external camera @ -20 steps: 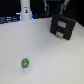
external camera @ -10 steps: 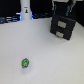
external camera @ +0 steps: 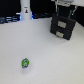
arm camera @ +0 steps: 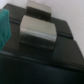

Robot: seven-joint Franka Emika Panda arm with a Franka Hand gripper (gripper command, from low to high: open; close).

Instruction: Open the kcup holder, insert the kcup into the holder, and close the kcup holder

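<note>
Gripper (external camera: 64, 11) hangs just above the kcup holder (external camera: 62, 26) in the exterior view; whether its jaws are apart is unclear. Kcup (external camera: 25, 63) lies on the white table (external camera: 47, 57), well apart from the holder. Wrist view: the holder's pale handles (arm camera: 37, 32) fill the frame, close.

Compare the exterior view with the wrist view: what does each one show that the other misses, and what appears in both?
Only the exterior view shows the kcup lying alone on the white table, far from the holder, plus a white cylindrical post at the back and the arm reaching down over the holder. Only the wrist view shows a close look at a pale rectangular handle, with a teal blur at the frame's edge. Both show the black kcup holder. The pincer's state cannot be read in either.
</note>
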